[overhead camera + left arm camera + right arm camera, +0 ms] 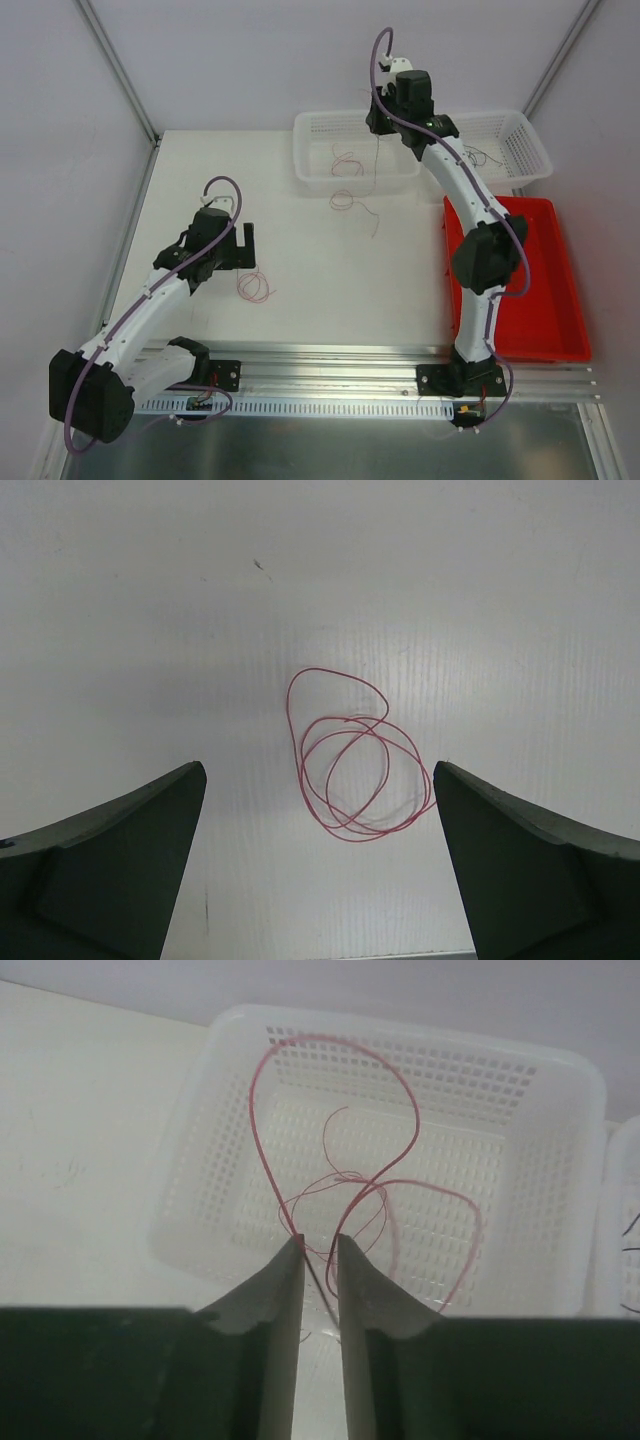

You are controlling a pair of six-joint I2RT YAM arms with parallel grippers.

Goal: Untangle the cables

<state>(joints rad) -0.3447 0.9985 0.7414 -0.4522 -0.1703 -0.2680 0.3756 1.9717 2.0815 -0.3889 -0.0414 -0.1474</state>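
Observation:
A red cable coil (255, 288) lies on the white table just in front of my left gripper (245, 245). In the left wrist view the coil (358, 836) sits between and beyond the wide-open jaws of the left gripper (318, 770), untouched. My right gripper (378, 115) hangs over the left white basket (310, 125). Its jaws stand a narrow crack apart in the right wrist view (320, 1240). A thin red cable (417, 1120) runs through that crack and loops down over the basket (230, 1030). More thin cables (347, 165) lie in that basket, and another cable (345, 200) lies on the table before it.
A second white basket (520, 135) at the back right holds thin dark wires (485, 157). A red bin (540, 300) stands along the right side, beside the right arm. Metal rails cross the near edge of the table.

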